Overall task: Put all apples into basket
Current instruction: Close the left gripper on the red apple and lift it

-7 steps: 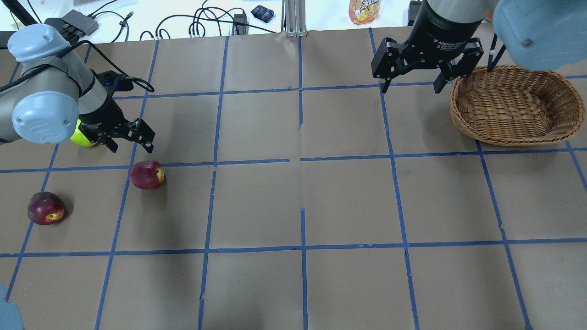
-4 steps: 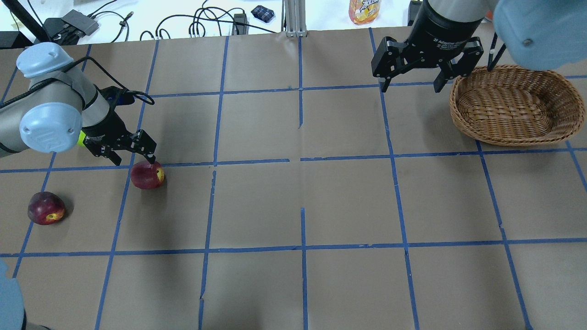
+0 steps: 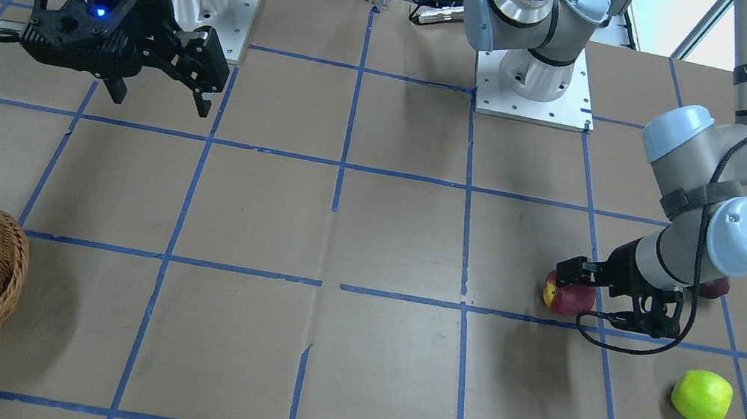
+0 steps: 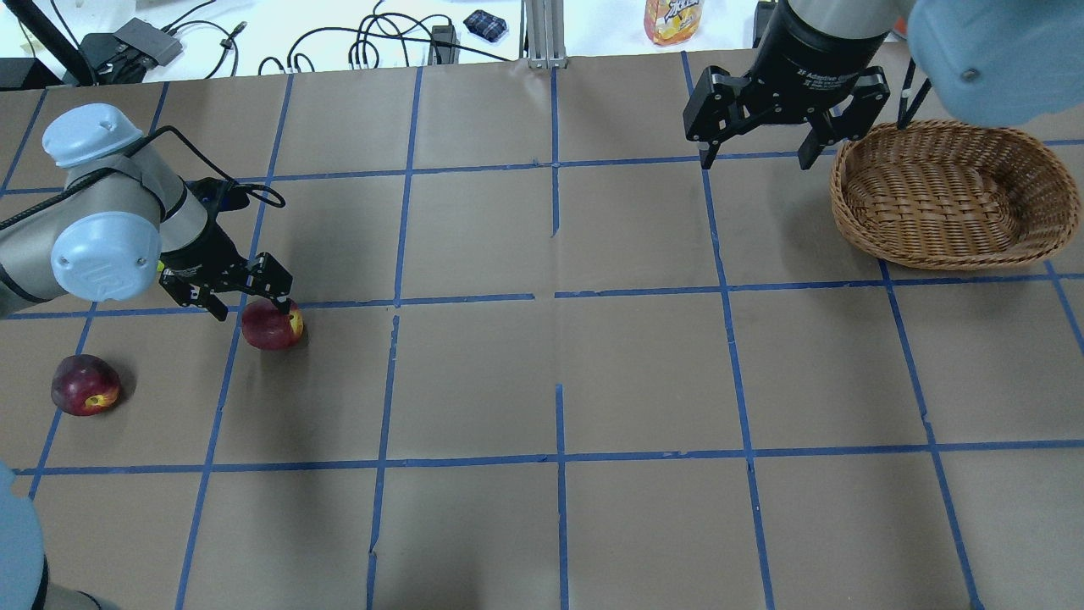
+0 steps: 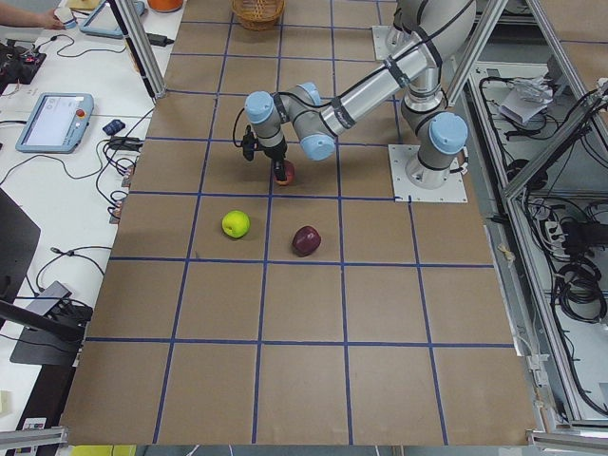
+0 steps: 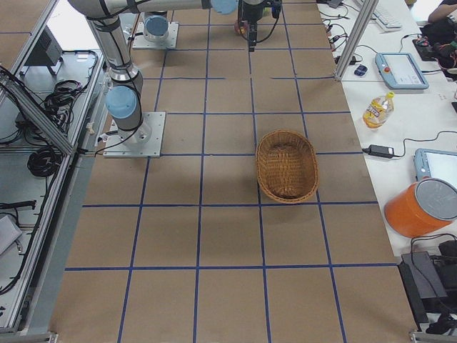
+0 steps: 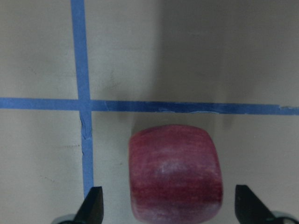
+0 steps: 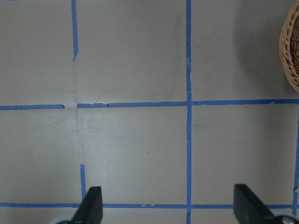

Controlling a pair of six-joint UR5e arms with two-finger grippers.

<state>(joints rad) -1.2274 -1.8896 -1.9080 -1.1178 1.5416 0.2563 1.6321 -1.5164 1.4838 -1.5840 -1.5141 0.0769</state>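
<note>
In the front-facing view, the red, yellow-patched apple (image 3: 567, 297) is overhung by the left gripper (image 3: 607, 300), the lime green apple (image 3: 701, 398) left nearby. From overhead, that gripper is seen shifted from green apple to red; the oval wicker basket (image 4: 948, 254) is empty near the open right gripper (image 4: 754, 157). At the left wrist, jaws are spread astride the apple, nothing clasped: grasping is judged imminent.

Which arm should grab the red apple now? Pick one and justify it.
Left. The left gripper hangs open right at the red apple, which shows between its fingertips in the wrist view. The right gripper hangs open far off beside the basket, with no apple near it.
</note>
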